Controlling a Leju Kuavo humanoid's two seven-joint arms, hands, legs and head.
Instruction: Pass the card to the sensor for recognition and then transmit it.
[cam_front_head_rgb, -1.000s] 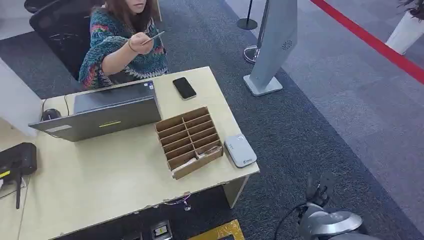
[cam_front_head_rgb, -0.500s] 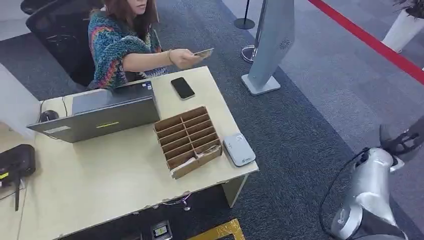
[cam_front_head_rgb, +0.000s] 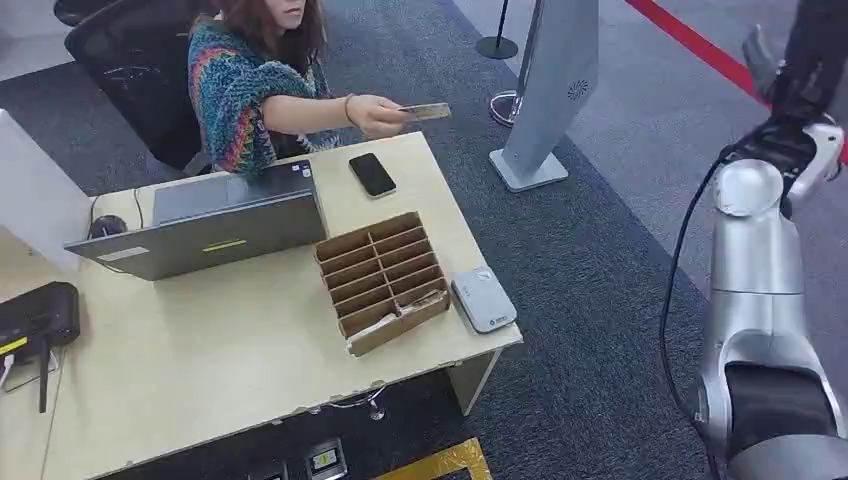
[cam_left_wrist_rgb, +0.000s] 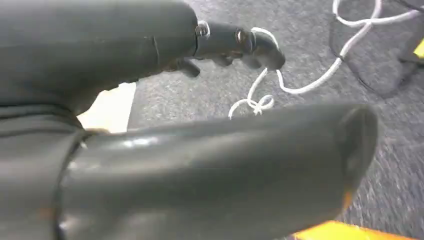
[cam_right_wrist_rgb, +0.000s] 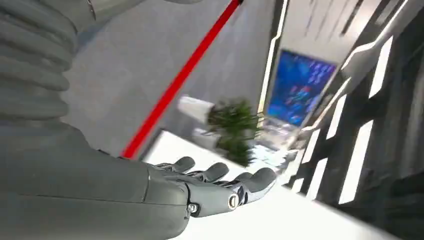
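At top right, right hand (cam_front_head_rgb: 800, 60) partly cut off, well apart from card (cam_front_head_rgb: 428, 111).

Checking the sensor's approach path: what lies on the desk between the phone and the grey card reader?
In the head view, the compartmented cardboard organizer lies between the phone and the card reader, with bare desk around it.

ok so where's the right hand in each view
head view: the right hand is at the top right edge, above its silver arm.
left wrist view: this one is the left hand, over grey carpet and a white cable.
right wrist view: lower left to centre, fingers stretched out, holding nothing.
shared landmark: the red barrier belt, near the hand in the head and right wrist views.
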